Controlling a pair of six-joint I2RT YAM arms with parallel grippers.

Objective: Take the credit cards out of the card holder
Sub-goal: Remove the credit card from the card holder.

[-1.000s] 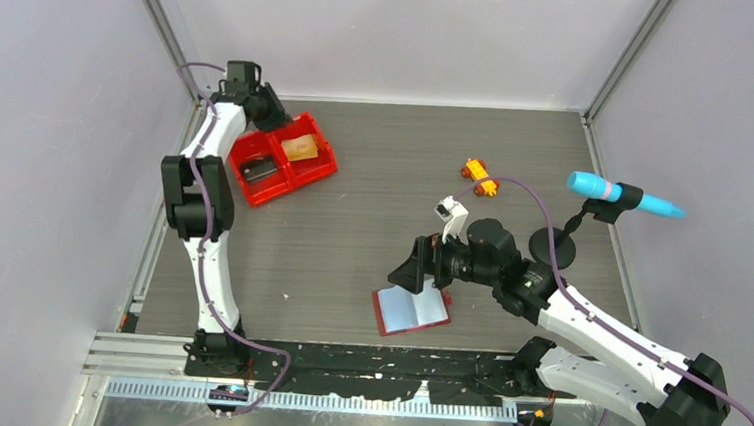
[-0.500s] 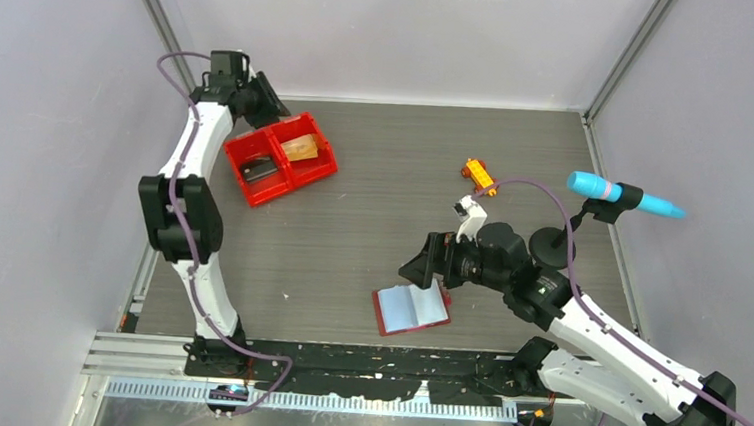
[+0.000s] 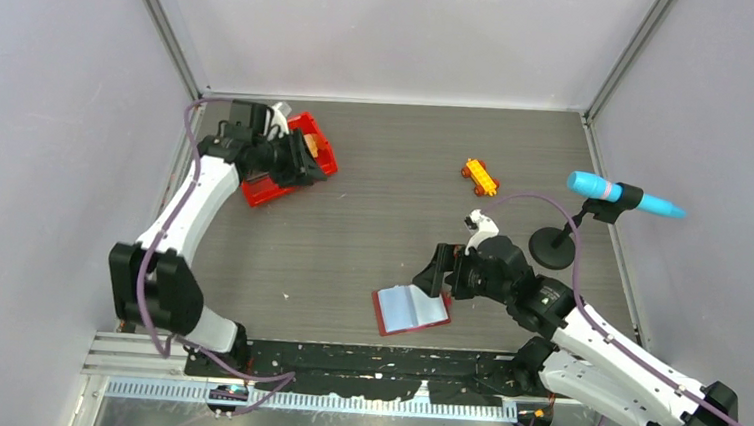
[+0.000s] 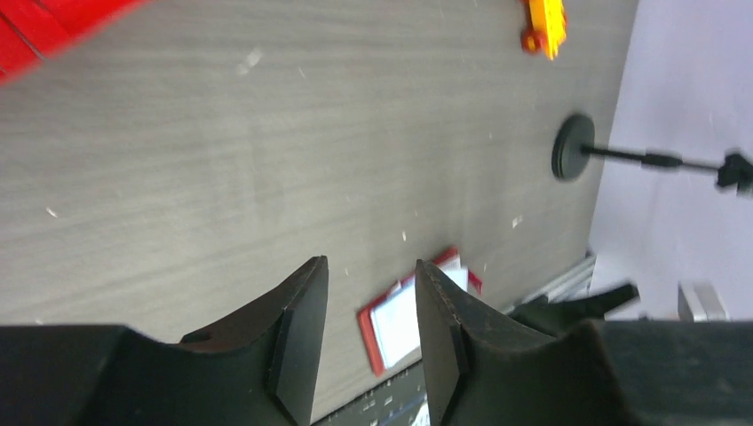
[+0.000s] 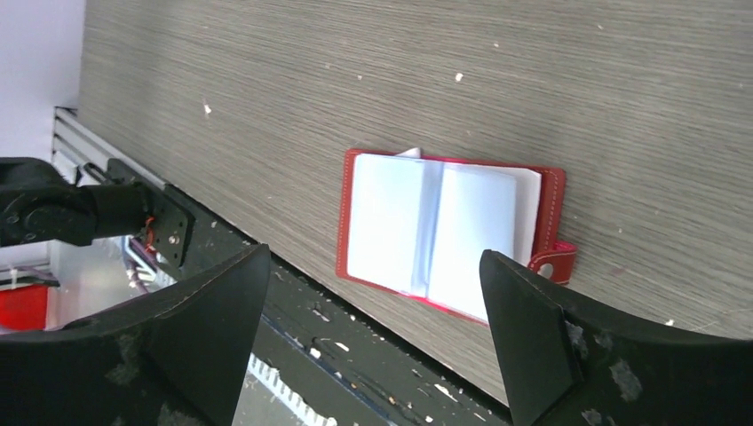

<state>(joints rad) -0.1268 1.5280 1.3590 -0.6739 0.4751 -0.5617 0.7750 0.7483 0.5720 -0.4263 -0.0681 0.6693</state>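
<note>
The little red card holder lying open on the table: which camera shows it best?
The right wrist view: the card holder fills the middle, open, both pale inner pages and the snap tab plain. The top view shows it small, beside the right gripper. The left wrist view catches only a distant part between the left gripper's fingers.

L tool (image 4: 364,342) part-open, R tool (image 5: 377,333) wide, empty

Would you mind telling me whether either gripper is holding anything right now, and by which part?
Nothing is held: the left gripper and the right gripper both stand open and empty.
</note>
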